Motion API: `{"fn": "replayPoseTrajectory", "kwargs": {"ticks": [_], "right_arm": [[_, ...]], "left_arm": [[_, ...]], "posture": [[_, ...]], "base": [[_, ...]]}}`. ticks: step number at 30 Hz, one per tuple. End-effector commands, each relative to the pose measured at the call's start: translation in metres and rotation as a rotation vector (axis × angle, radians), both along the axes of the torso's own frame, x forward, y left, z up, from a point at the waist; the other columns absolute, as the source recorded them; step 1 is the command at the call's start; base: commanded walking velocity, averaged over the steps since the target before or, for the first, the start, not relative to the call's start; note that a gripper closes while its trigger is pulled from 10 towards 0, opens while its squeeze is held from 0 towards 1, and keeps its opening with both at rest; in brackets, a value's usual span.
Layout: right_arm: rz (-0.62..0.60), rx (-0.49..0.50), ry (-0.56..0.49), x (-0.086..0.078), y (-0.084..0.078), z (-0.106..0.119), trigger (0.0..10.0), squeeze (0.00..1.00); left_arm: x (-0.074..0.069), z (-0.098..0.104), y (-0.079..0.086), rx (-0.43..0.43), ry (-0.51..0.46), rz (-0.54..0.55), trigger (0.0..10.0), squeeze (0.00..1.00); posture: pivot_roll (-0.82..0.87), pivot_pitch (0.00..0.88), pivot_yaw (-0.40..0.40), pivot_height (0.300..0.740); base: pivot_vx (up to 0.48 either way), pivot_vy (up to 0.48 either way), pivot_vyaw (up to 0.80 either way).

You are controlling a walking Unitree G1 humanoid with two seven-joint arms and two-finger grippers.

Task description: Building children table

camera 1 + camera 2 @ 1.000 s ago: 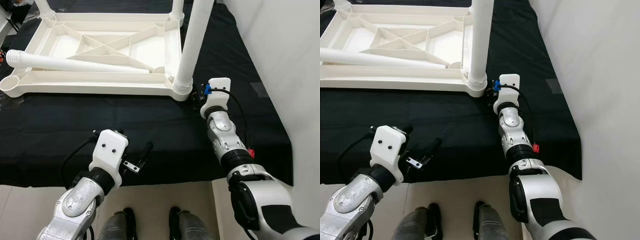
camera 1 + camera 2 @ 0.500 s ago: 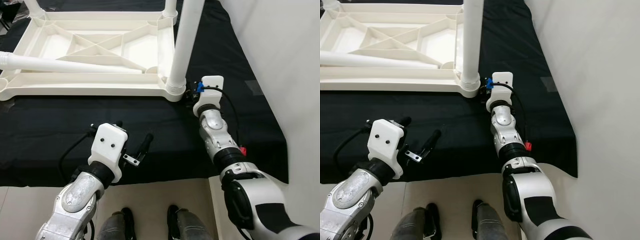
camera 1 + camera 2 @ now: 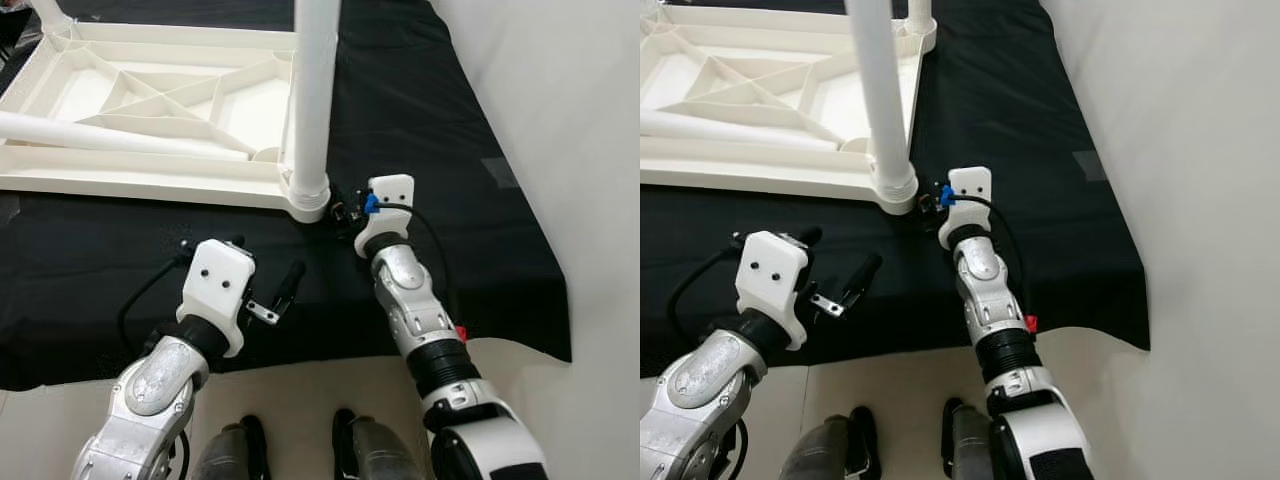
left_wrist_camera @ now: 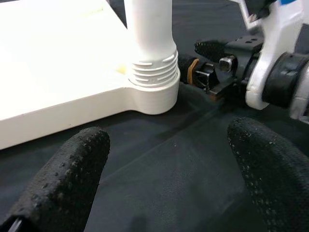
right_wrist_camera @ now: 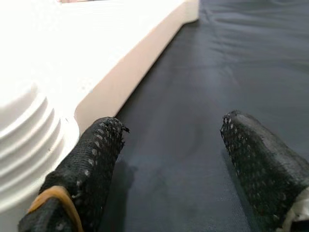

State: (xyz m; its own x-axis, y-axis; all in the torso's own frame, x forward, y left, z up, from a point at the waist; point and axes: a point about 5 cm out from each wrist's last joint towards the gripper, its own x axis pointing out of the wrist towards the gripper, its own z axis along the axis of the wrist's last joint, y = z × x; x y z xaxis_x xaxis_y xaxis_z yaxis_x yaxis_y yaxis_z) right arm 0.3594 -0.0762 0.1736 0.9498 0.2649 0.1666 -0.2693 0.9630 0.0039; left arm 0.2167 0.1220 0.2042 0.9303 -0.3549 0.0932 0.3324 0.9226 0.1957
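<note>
The right gripper (image 5: 169, 159) sits low over the black cloth (image 3: 470, 180), fingers spread wide with nothing between them; one finger (image 5: 84, 166), banded with an orange rubber ring, lies just beside the ribbed collar of an upright table leg (image 3: 312, 90). Bare cloth runs ahead of it along the tabletop's short side edge. The right arm reaches forward from the body, nearly straight, its white wrist housing beside the corner socket.

The left gripper (image 3: 270, 300) hovers above the cloth near the front edge, fingers (image 4: 63, 179) apart and empty, aimed toward the same corner. Its arm is bent at the elbow, the wrist block raised above the table edge.

The white children's tabletop (image 3: 150, 110) lies upside down on the cloth, ribbed underside up, with three legs standing, in its near right and both far corners. A loose leg (image 3: 120, 135) lies across the underside. Open cloth stretches to the right of the tabletop up to the pale wall (image 3: 560, 120); the cloth's front edge hangs over the floor (image 3: 300, 400) by the robot's feet.
</note>
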Motion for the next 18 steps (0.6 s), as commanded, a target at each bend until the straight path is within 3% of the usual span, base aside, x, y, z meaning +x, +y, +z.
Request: {"fn": "replayPoseTrajectory", "kwargs": {"ticks": [1,9,12,17,18], "right_arm": [[0.116,-0.007,-0.012,-0.010,0.027,0.004,10.0,0.00],[0.145,-0.013,0.013,-0.017,0.028,0.009,10.0,0.00],[0.015,-0.050,0.024,-0.009,0.007,0.007,10.0,0.00],[-0.076,-0.058,0.034,-0.001,-0.011,0.008,10.0,0.00],[-0.128,-0.064,0.031,0.003,-0.023,0.011,10.0,0.00]], "left_arm": [[-0.002,-0.005,0.000,0.005,0.016,0.002,10.0,0.00],[-0.002,-0.008,0.001,0.006,0.021,0.008,10.0,0.00],[-0.002,-0.009,0.000,0.006,0.021,0.007,10.0,0.00],[-0.001,-0.009,-0.001,0.005,0.019,0.006,10.0,0.00],[-0.001,-0.010,-0.001,0.006,0.019,0.004,10.0,0.00]], "posture": [[0.11,0.281,-0.056,0.740],[0.10,0.272,-0.061,0.740],[0.11,0.253,-0.062,0.740],[0.10,0.239,-0.059,0.740],[0.10,0.226,-0.061,0.740]], "base": [[0.000,0.000,0.00],[0.000,0.000,0.00],[0.000,0.000,0.00],[0.000,0.000,0.00],[0.000,0.000,0.00]]}}
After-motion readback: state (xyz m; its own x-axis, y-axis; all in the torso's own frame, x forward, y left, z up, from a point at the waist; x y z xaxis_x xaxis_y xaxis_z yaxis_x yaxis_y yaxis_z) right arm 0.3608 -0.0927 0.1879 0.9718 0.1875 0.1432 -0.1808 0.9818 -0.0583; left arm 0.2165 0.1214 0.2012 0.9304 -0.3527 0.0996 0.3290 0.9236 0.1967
